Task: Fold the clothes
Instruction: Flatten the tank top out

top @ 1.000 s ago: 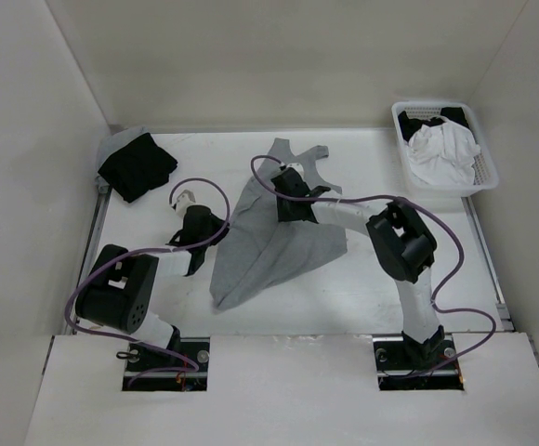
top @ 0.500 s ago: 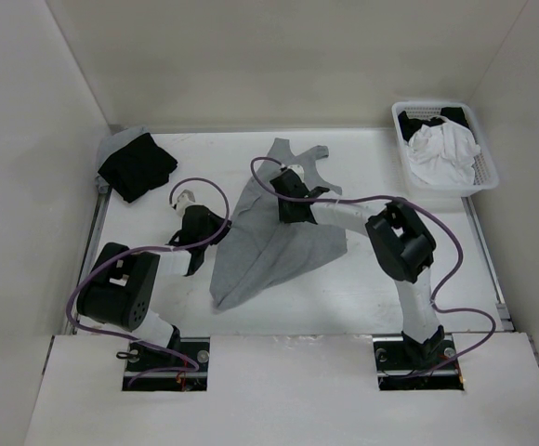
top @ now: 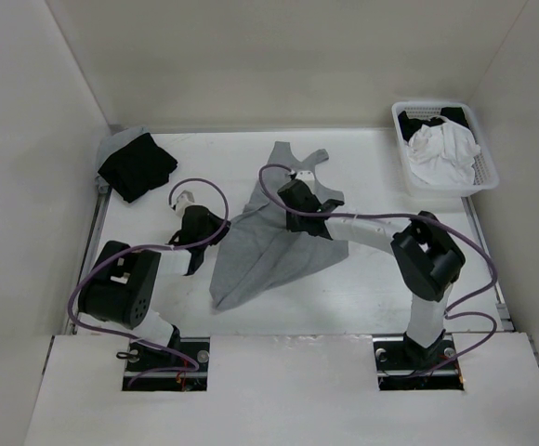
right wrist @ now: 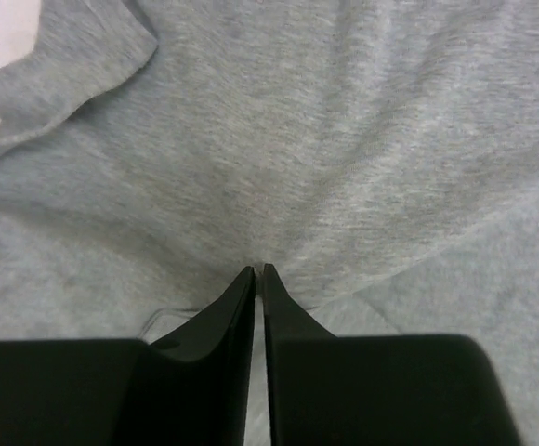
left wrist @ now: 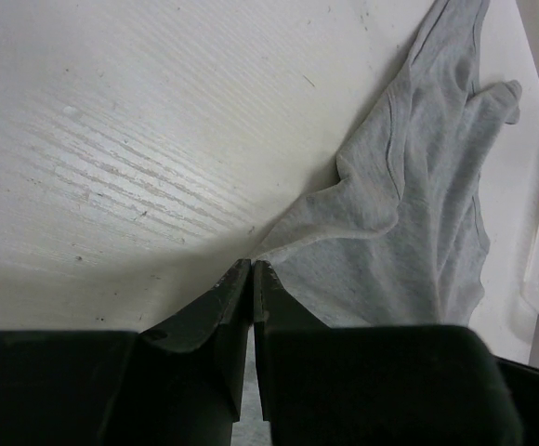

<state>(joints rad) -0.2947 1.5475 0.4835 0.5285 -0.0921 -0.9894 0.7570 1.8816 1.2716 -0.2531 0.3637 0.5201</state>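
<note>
White table (top: 372, 288) under us, walls pale on three sides, and the grey tank top (top: 269, 251) lies rumpled at the centre. Its straps (top: 297, 153) point to 12 o'clock and the body narrows to a bunched point down at 7 o'clock. A black garment (top: 138, 165) sits at 10 o'clock. The basket (top: 486, 169) with a white garment (top: 441, 149) sits at 2 o'clock, and we leave both alone.

Now the grips. The left gripper (left wrist: 251, 265) has its jaws pressed together at the shirt's 9 o'clock edge, and the cloth is drawn up to a peak right at the tips, so we read that as a pinch on the hem side. The right gripper (right wrist: 258, 269) is closed over the middle of the upper body, with creases fanning out from its tips. We cannot tell how many layers, if any, it has caught.

As we judge it, the step is to spread this heap flat before any fold goes in. To do it well, once we are sure the right gripper has hold of the cloth too, we want both arms to rise together and only a little. Then they should draw apart evenly, left toward 9 o'clock and right toward 3 o'clock, so the thin cloth tightens without slipping out. A slow pull matters here, because a jerk could leave one side bunched or twisted underneath.
</note>
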